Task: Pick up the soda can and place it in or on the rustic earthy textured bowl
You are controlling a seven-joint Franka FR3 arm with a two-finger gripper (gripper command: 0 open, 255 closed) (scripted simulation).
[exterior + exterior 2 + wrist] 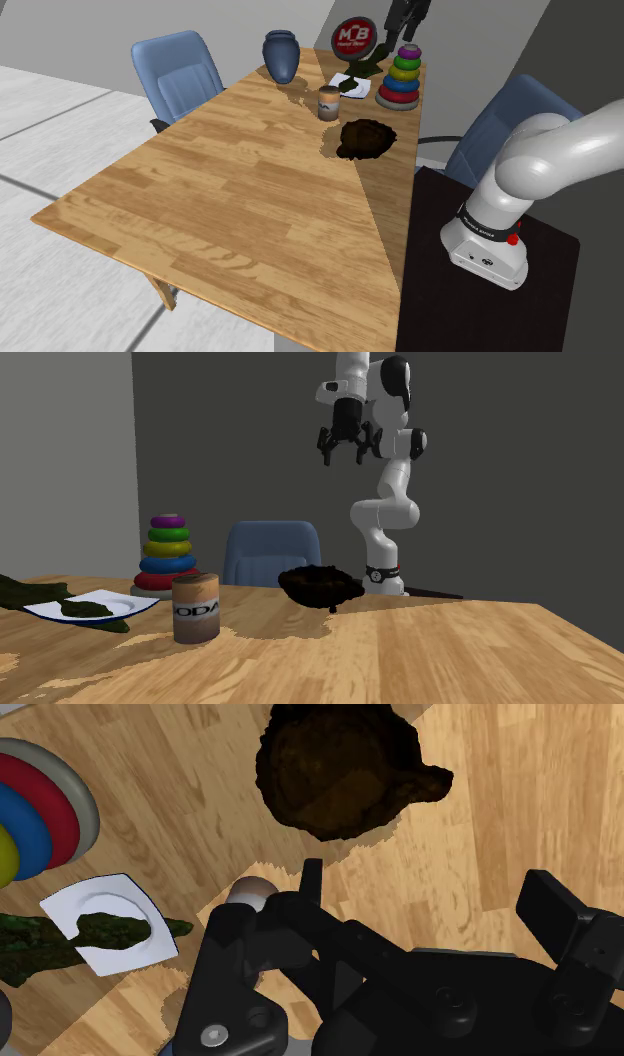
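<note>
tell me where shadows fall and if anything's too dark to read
Shoulder view: a shaded wedge covers the table toward that view's right, and the bowl reads near-black. Second exterior view: the soda can stands in ragged-edged shade. Wrist view: jagged shadow rims the bowl.

"ODA" on the soda can (pixel 196 609), "M" and "B" on the round red sign (pixel 353 38)

Plate (pixel 341 79) and ring stacker (pixel 401 78) stand near the soda can (pixel 329 102).
</note>
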